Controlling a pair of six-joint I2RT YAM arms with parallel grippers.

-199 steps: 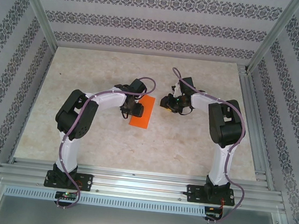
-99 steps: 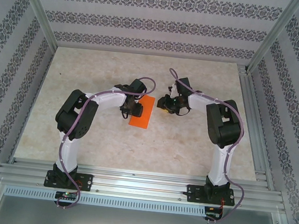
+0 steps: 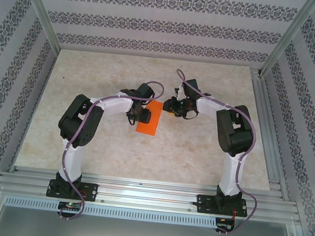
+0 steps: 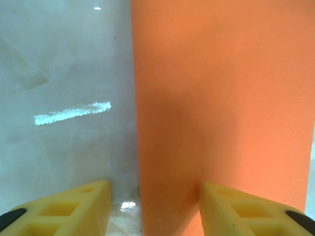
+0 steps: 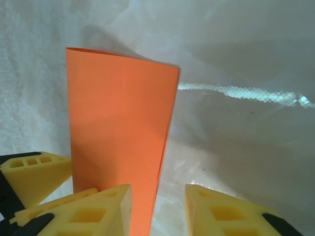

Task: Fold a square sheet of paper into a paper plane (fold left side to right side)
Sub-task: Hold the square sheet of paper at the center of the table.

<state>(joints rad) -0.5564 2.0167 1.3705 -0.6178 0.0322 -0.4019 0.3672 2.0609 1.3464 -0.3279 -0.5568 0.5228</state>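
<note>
Lying flat on the table point(image 3: 92, 88), the folded square sheet of paper point(image 3: 149, 123) points its long axis away from my bases. My left gripper point(image 4: 153, 196) straddles its left long edge, half open, gripping nothing. My right gripper point(image 5: 157, 196) hangs at its far right corner, narrower, likewise empty.

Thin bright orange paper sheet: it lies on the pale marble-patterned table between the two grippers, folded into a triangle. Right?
No: the top external view shows the orange paper sheet as a narrow rectangle, not a triangle, on the table between the left gripper and right gripper.
</note>
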